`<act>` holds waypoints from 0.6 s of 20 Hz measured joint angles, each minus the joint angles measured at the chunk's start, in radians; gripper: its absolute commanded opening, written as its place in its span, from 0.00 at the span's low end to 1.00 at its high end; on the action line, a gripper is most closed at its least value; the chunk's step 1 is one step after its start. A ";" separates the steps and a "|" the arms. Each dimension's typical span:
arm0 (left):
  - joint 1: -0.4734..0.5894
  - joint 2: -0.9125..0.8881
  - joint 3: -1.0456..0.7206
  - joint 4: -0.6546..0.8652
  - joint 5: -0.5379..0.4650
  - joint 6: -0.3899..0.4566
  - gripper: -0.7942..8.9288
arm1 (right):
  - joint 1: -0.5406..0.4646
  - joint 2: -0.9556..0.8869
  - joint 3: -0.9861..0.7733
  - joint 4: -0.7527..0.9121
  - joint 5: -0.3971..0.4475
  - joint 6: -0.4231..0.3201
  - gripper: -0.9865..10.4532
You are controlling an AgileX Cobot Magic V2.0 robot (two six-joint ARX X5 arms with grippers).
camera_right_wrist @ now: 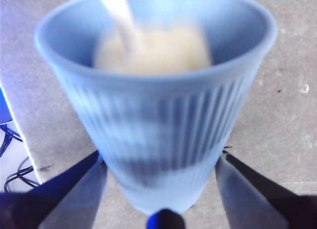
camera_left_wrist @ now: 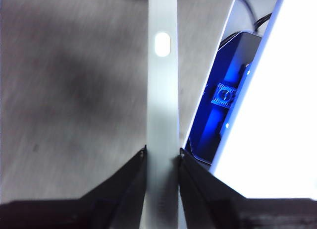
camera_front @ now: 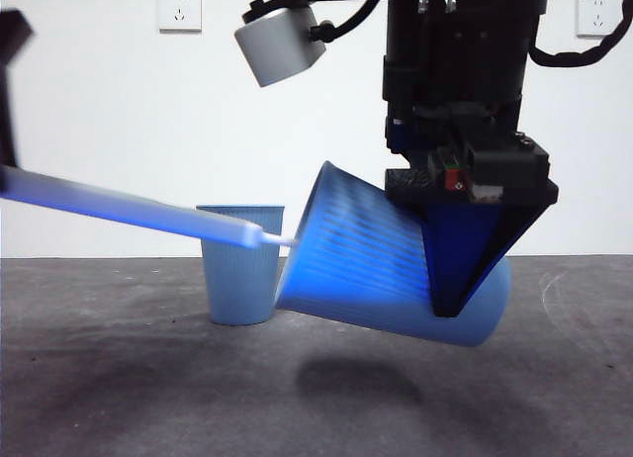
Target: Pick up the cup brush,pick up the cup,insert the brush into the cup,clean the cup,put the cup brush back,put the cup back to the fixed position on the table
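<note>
My right gripper (camera_front: 465, 279) is shut on a blue ribbed cup (camera_front: 376, 264) and holds it tilted above the table (camera_front: 119, 398), its mouth to the left. In the right wrist view the cup (camera_right_wrist: 158, 125) sits between the jaws with the cream sponge head (camera_right_wrist: 153, 50) of the cup brush inside it. My left gripper (camera_left_wrist: 162, 157) is shut on the cup brush's grey handle (camera_left_wrist: 162, 100). In the front view the handle (camera_front: 129, 208) runs from the left edge into the cup's mouth.
A second identical blue cup (camera_front: 240, 264) stands upright on the table behind the held cup's mouth. Two wall sockets (camera_front: 179, 9) are on the white wall. In the left wrist view a dark device with blue light (camera_left_wrist: 223, 105) lies beyond the table's edge.
</note>
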 measured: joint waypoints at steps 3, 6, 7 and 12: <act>0.000 0.061 0.000 0.044 0.004 0.008 0.07 | -0.001 0.000 0.000 0.000 0.002 0.000 0.07; 0.000 0.074 0.000 0.068 0.017 0.010 0.07 | -0.003 0.000 0.000 -0.002 0.007 0.000 0.07; 0.000 0.074 0.000 0.066 0.018 0.007 0.07 | -0.003 0.000 0.000 -0.002 0.007 0.000 0.07; 0.016 0.068 0.000 -0.021 -0.027 0.006 0.07 | 0.000 0.000 0.000 0.006 -0.003 0.000 0.07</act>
